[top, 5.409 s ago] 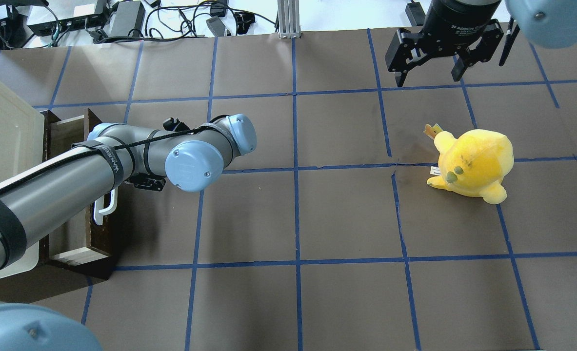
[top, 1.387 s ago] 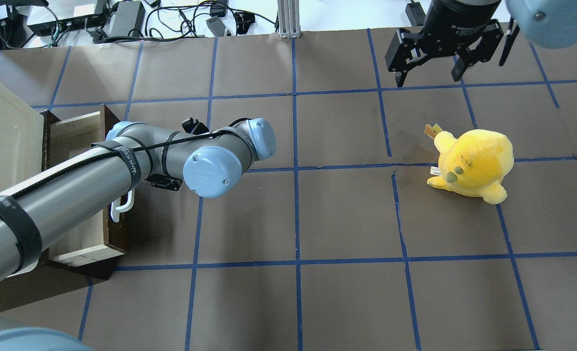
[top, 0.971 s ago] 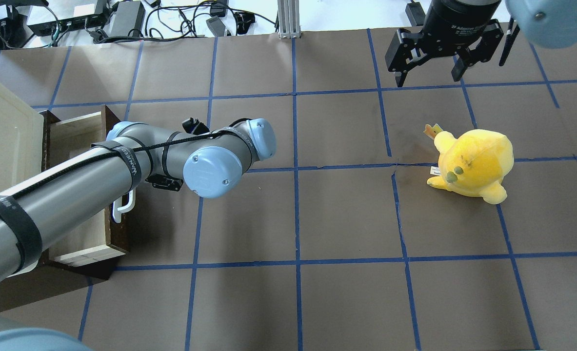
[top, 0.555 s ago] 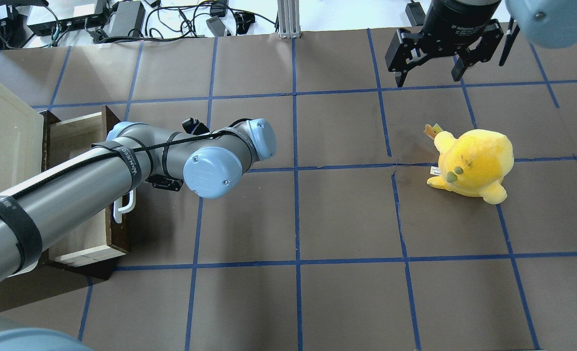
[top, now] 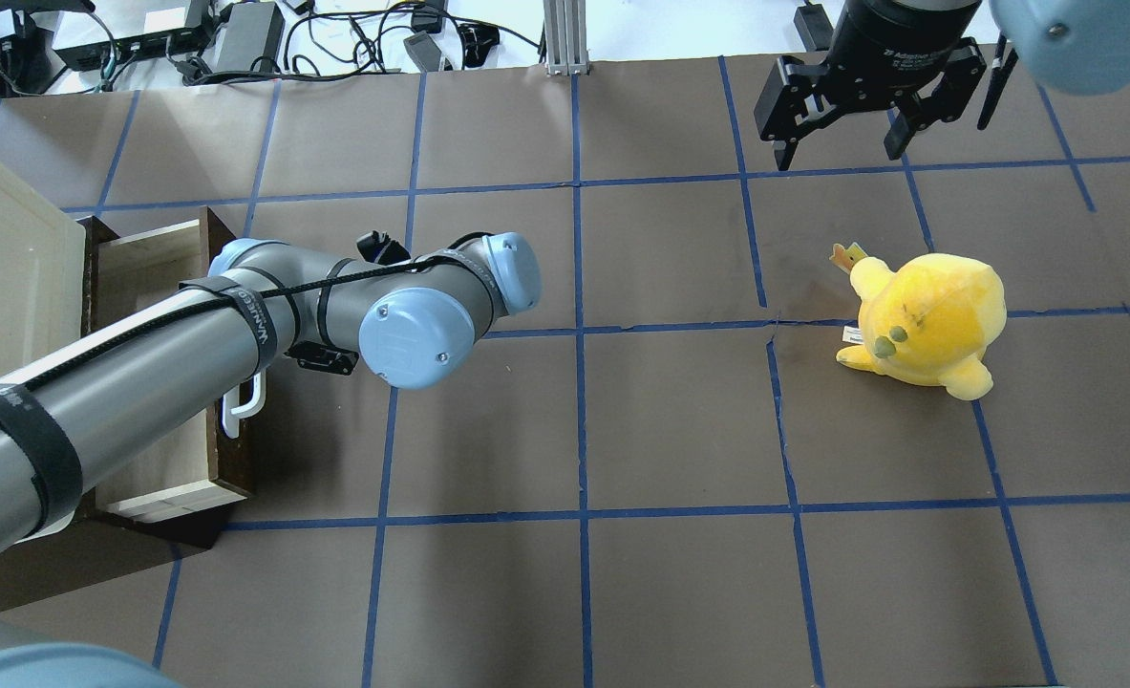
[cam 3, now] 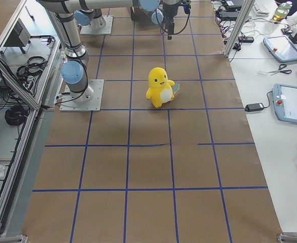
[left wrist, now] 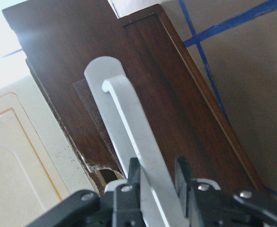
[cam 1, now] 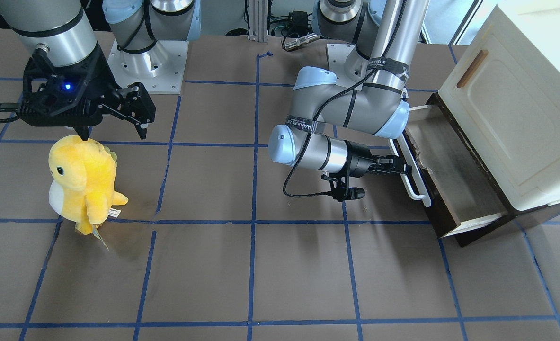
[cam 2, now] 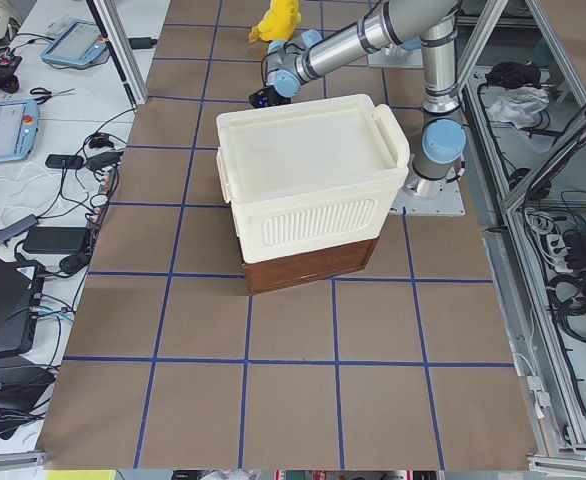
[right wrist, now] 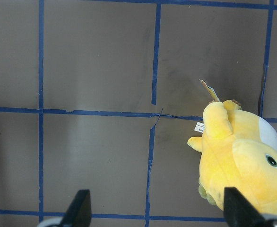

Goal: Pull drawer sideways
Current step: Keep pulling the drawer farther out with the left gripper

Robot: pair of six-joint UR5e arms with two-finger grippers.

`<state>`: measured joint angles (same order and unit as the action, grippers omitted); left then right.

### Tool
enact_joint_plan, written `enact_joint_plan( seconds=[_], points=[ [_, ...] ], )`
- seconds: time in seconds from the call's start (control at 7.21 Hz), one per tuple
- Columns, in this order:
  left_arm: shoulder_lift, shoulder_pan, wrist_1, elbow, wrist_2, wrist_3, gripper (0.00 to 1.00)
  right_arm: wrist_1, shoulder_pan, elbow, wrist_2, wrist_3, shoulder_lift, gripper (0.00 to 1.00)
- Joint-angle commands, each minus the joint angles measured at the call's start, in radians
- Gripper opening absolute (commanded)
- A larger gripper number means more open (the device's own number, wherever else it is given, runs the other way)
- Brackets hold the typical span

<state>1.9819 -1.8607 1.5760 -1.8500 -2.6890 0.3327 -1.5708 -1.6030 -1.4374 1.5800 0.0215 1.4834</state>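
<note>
Clamping the white handle [left wrist: 129, 118] between 2 fingers, the left gripper [left wrist: 157, 166] meets the front of the drawer [cam 1: 445, 177], which stands partly out from under the cream cabinet [cam 1: 511, 128] on the robot's left. The right gripper [top: 837, 153] hangs spread wide and empty, near the yellow plush toy [top: 923, 320].

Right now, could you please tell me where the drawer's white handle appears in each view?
Front-facing: handle, right of centre.
Overhead: handle, left side.
Exterior left: hidden behind cabinet.
Exterior right: absent.
Left wrist: handle, centre.
Right wrist: absent.
Landmark: dark drawer front behind it.
</note>
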Motion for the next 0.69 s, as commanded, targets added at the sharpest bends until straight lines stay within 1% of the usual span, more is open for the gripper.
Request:
enact_joint_plan(
  seconds=[0.0,0.14,0.28,0.42,0.55],
  points=[
    [0.0,0.0,-0.001,0.002,0.0,-0.001,0.31,0.0,0.0,0.0,0.0,0.0,0.0,1.0],
    [0.0,0.0,-0.001,0.002,0.0,-0.001,0.32,0.0,0.0,0.0,0.0,0.0,0.0,1.0],
    [0.0,0.0,-0.001,0.002,0.0,-0.001,0.35,0.0,0.0,0.0,0.0,0.0,0.0,1.0],
    [0.0,0.0,-0.001,0.002,-0.002,0.0,0.68,0.0,0.0,0.0,0.0,0.0,0.0,1.0],
    [0.0,0.001,-0.001,0.011,0.0,-0.003,0.88,0.0,0.0,0.0,0.0,0.0,0.0,1.0]
  ],
)
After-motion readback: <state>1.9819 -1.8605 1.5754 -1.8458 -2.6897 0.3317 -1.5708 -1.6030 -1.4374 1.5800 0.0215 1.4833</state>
